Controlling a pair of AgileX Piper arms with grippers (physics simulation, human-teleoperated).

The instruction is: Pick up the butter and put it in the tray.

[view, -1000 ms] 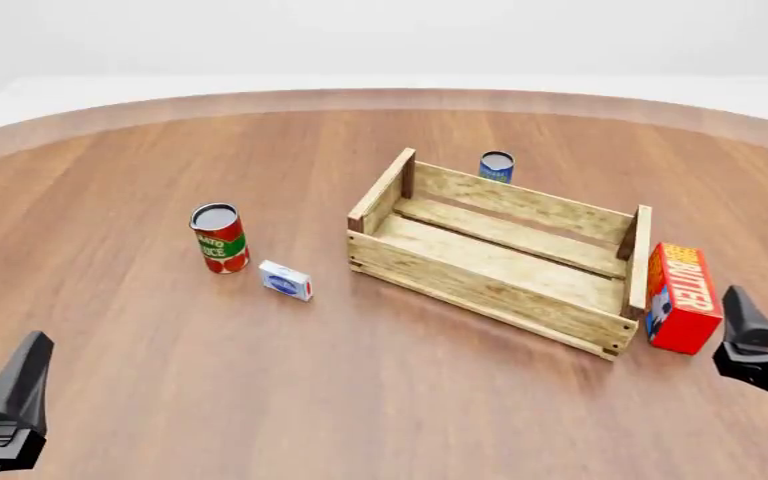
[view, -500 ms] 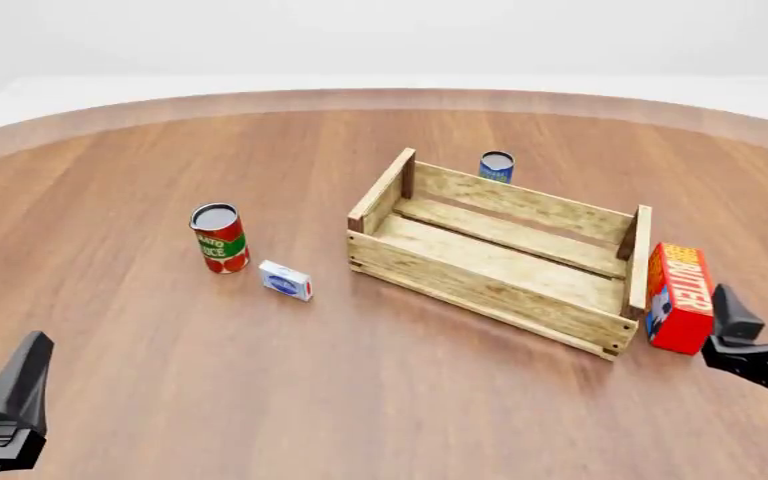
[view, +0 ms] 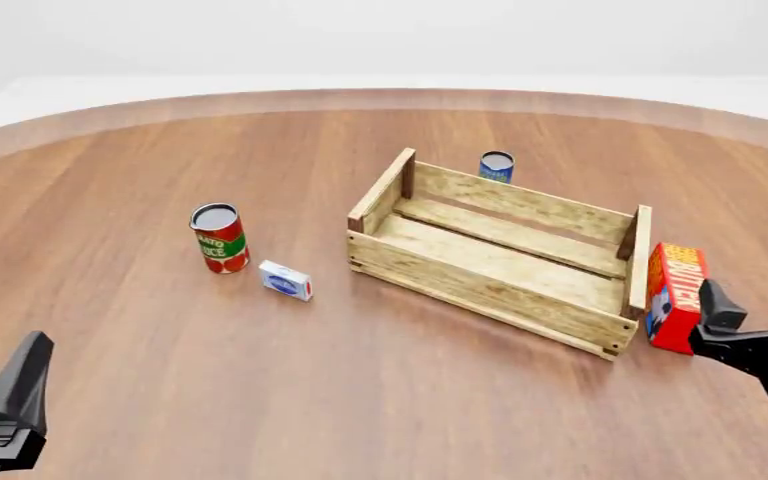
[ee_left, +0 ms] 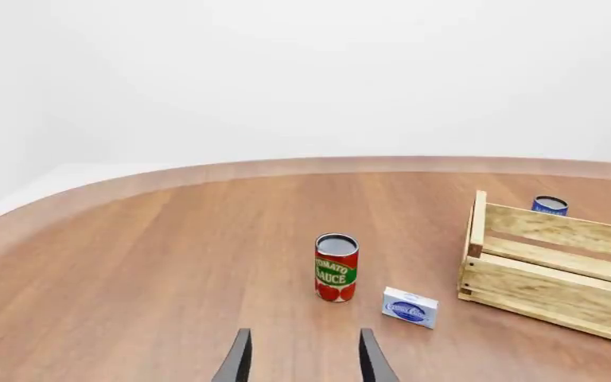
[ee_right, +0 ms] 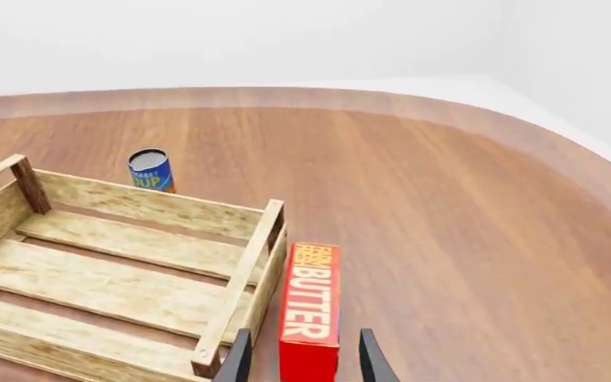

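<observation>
The butter (view: 674, 292), a red carton with an orange lettered face, lies on the table just outside the right end of the tray (view: 491, 290), close against it. The tray is a big slatted wooden crate with nothing in it. My right gripper (view: 755, 320) is open at the carton's near end. In the right wrist view its fingers (ee_right: 239, 360) straddle the butter (ee_right: 311, 306) beside the tray (ee_right: 146, 205). Far from the butter, at the front left, my left gripper (view: 11, 400) is open; between its fingertips (ee_left: 371, 362) there is only bare table.
A tomato sauce can (view: 220, 238) and a small white-and-blue box (view: 285, 281) stand left of the tray. A blue soup can (view: 496, 166) stands behind the tray's far wall. The round table's rim curves past on the far side.
My right gripper has moved forward and left, closing in on the butter's near end. The butter, the tray and the left arm have stayed put.
</observation>
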